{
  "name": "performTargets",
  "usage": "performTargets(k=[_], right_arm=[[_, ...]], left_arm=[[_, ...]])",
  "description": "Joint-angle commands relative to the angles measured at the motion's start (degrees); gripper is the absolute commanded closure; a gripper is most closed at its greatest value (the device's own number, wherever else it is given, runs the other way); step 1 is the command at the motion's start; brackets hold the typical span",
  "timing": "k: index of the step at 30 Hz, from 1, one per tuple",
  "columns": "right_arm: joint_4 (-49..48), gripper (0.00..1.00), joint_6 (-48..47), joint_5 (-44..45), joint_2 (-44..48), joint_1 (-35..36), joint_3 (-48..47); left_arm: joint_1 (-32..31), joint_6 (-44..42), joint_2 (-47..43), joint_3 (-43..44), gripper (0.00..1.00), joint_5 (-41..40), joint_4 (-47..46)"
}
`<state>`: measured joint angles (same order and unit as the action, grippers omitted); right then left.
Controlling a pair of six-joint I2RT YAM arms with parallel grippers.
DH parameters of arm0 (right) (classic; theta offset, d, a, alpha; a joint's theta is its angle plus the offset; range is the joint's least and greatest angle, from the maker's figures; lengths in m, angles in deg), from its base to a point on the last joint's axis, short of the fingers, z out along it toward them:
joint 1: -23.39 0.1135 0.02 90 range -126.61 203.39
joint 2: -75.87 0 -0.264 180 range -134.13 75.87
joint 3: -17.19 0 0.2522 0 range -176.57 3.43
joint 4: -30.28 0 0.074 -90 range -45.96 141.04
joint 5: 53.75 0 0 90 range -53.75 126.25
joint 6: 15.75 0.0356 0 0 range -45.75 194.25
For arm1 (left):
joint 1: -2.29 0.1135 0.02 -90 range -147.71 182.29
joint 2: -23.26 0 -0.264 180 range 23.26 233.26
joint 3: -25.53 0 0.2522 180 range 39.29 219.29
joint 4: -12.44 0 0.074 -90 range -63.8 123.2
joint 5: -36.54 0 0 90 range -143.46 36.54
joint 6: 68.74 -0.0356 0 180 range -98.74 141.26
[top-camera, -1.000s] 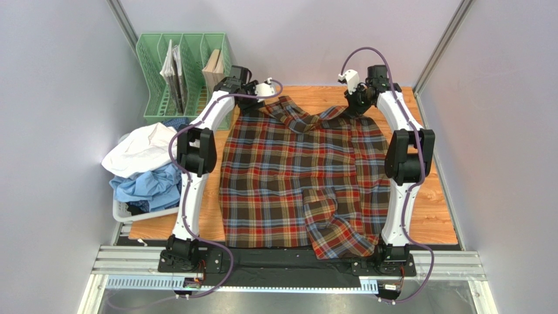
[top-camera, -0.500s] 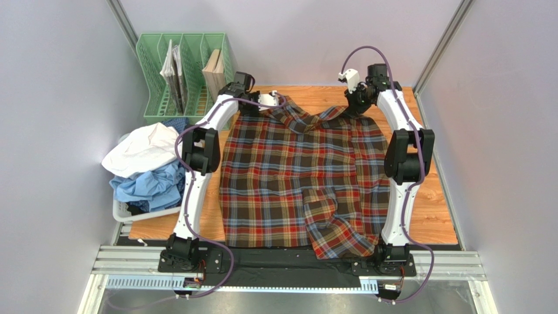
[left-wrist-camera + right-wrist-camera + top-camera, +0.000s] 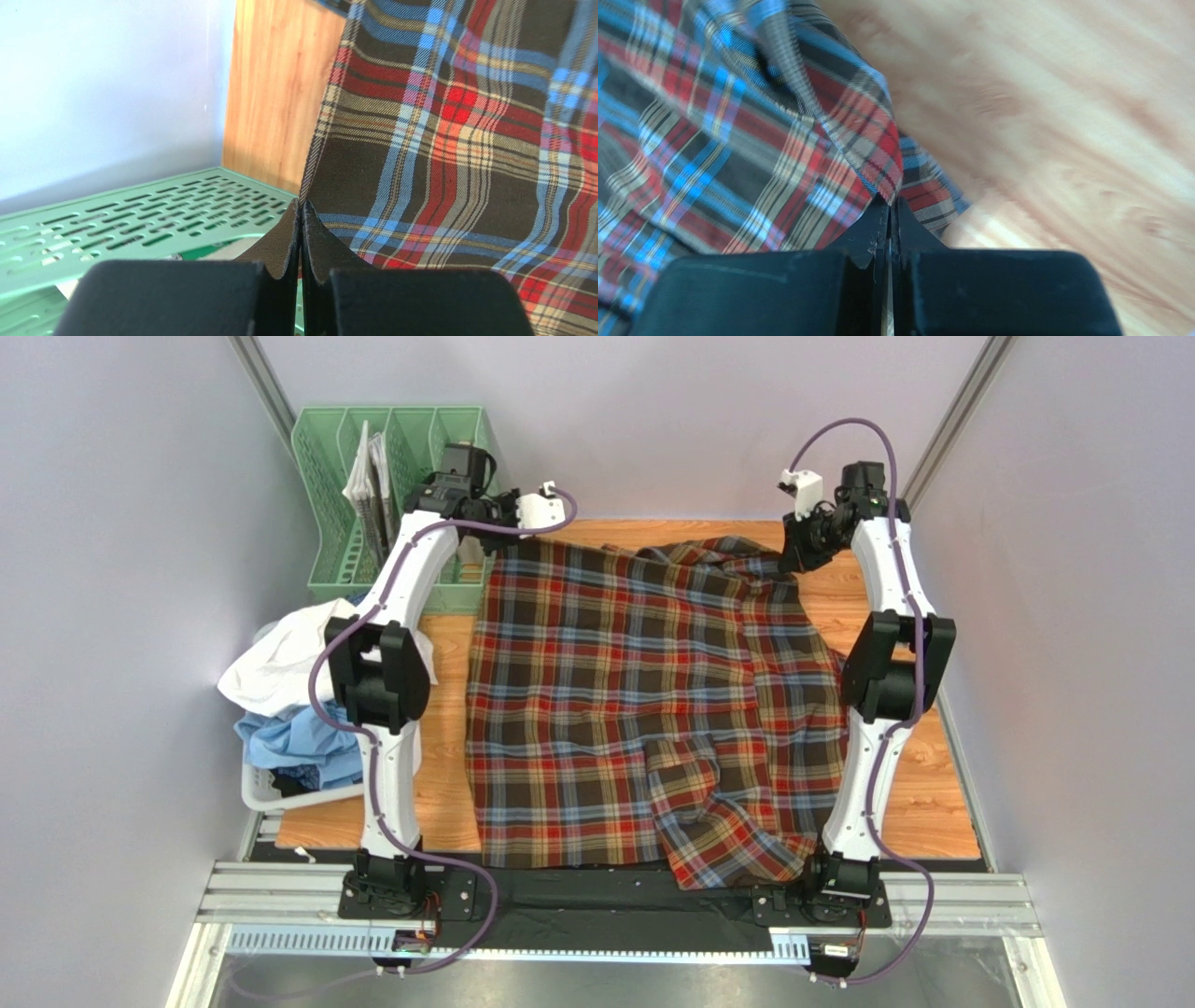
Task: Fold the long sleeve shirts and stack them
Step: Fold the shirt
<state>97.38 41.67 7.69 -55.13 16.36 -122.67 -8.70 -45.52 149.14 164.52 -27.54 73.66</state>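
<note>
Wood tabletop (image 3: 934,798), pale walls (image 3: 126,504); left pincer (image 3: 300,206), right pincer (image 3: 889,204) clamped on tartan shirt (image 3: 631,700) corners.

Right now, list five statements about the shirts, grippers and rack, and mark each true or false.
1. The left gripper is shut on the tartan shirt. True.
2. The right gripper hangs open. False: it is shut on the same shirt.
3. The tartan shirt is folded small. False: it lies spread over the table.
4. The white shirt and light blue shirt are heaped at the table's left side. True.
5. The green rack stands far right. False: far left.
</note>
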Motion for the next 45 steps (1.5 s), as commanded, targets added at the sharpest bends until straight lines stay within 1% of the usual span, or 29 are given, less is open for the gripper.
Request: performTargets(k=[1, 3, 4, 5, 6, 9, 10, 14, 16, 19, 21, 22, 23, 25, 26, 27, 28, 29, 30, 31, 32, 33, 35, 36, 37, 39, 41, 43, 45], right_arm=[[11.7, 1.00, -1.9, -5.3, -4.1, 0.2, -6.6], [15.6, 1.00, -2.7, -8.0, -5.9, -0.8, -10.8], [17.7, 1.00, -2.1, -9.1, -7.2, -2.2, -14.8], [17.9, 1.00, -1.1, -10.6, -7.3, -3.0, -15.6], [16.5, 1.00, 1.1, -13.7, -7.0, -4.4, -15.6], [12.9, 1.00, 3.9, -16.7, -4.4, -5.6, -12.9], [12.4, 1.00, 4.3, -17.2, -3.7, -5.6, -12.4], [12.0, 1.00, 7.7, -23.5, -1.1, -5.5, -11.7], [12.0, 1.00, 9.4, -25.2, -0.4, -5.5, -11.6], [11.9, 1.00, 10.4, -25.9, 0.5, -5.5, -11.0], [12.0, 1.00, 11.5, -26.4, 0.7, -5.7, -10.9], [11.9, 1.00, 11.9, -26.5, 0.7, -6.0, -11.0], [11.4, 1.00, 13.8, -27.1, 0.7, -6.2, -10.9], [9.2, 1.00, 16.1, -27.5, 0.1, -7.6, -11.2], [8.5, 1.00, 17.6, -28.1, 0.0, -8.1, -11.3], [6.9, 1.00, 20.0, -28.3, -0.1, -8.9, -11.3], [6.3, 1.00, 21.3, -28.6, -0.5, -9.2, -11.1], [6.2, 1.00, 21.8, -29.3, -0.7, -9.4, -11.0], [6.7, 1.00, 22.3, -29.6, -0.7, -9.5, -10.7], [6.9, 1.00, 22.2, -29.8, -0.6, -9.5, -10.0], [7.0, 1.00, 22.1, -30.5, 0.0, -9.5, -8.2], [7.0, 1.00, 22.3, -30.9, 0.4, -9.5, -7.4], [7.6, 1.00, 21.3, -31.2, 1.5, -9.5, -5.6], [8.4, 1.00, 20.7, -31.0, 2.0, -9.6, -4.9], [8.8, 1.00, 19.8, -31.1, 2.5, -9.7, -4.2], [10.5, 1.00, 18.3, -31.3, 4.1, -9.9, -2.4], [12.0, 1.00, 15.5, -30.9, 5.0, -10.1, -1.5], [13.6, 1.00, 14.1, -30.9, 6.4, -10.4, -0.5], [15.5, 1.00, 12.1, -30.2, 7.4, -10.3, 0.3]], left_arm=[[1.2, -1.2, -1.5, -1.5, 1.00, 5.5, 6.2], [2.3, 0.5, -2.0, -1.5, 1.00, 6.9, 6.0], [2.6, 1.3, -2.2, -1.3, 1.00, 7.3, 5.5], [3.2, 1.8, -2.3, -1.0, 1.00, 7.8, 5.3], [3.4, 3.8, -2.4, -1.2, 1.00, 7.8, 4.7], [3.5, 5.1, -3.0, -3.4, 1.00, 5.6, 1.8], [3.6, 5.2, -4.1, -4.4, 1.00, 4.9, -0.9], [3.5, 3.2, -7.7, -11.6, 1.00, 5.4, -4.7], [3.4, 2.2, -9.7, -13.3, 1.00, 6.4, -5.6], [3.5, 1.1, -11.9, -16.0, 1.00, 6.2, -6.5], [3.6, -0.5, -13.8, -19.0, 1.00, 7.4, -6.9], [3.6, 0.1, -16.4, -20.9, 1.00, 7.5, -10.9], [3.6, 0.6, -17.7, -24.8, 1.00, 7.1, -13.6], [3.7, 0.8, -19.7, -27.1, 1.00, 5.4, -18.6], [4.0, 2.3, -19.8, -27.8, 1.00, 4.4, -19.7], [4.3, 1.6, -19.4, -27.1, 1.00, 5.2, -18.6], [4.3, 1.4, -18.7, -26.4, 1.00, 4.0, -17.0], [4.4, 4.0, -18.9, -26.5, 1.00, 2.4, -18.6], [4.8, 2.9, -18.9, -26.2, 1.00, 4.5, -18.5], [4.7, -0.1, -18.1, -25.4, 1.00, 5.9, -12.7], [4.0, -0.5, -18.2, -25.8, 1.00, 2.8, -12.7], [3.7, 1.2, -18.6, -26.8, 1.00, 1.9, -14.5], [3.9, 1.0, -19.4, -27.4, 1.00, 4.0, -14.1], [3.6, 2.1, -19.6, -27.8, 1.00, 2.8, -14.3], [3.7, 2.6, -20.5, -28.7, 1.00, 2.0, -16.8], [3.9, 1.4, -21.0, -30.0, 1.00, 1.5, -16.4], [4.0, 1.7, -22.9, -32.8, 1.00, 1.0, -19.1], [4.0, -0.4, -24.2, -33.6, 1.00, 1.6, -17.3], [4.0, -0.5, -25.4, -35.2, 1.00, 2.6, -16.6]])
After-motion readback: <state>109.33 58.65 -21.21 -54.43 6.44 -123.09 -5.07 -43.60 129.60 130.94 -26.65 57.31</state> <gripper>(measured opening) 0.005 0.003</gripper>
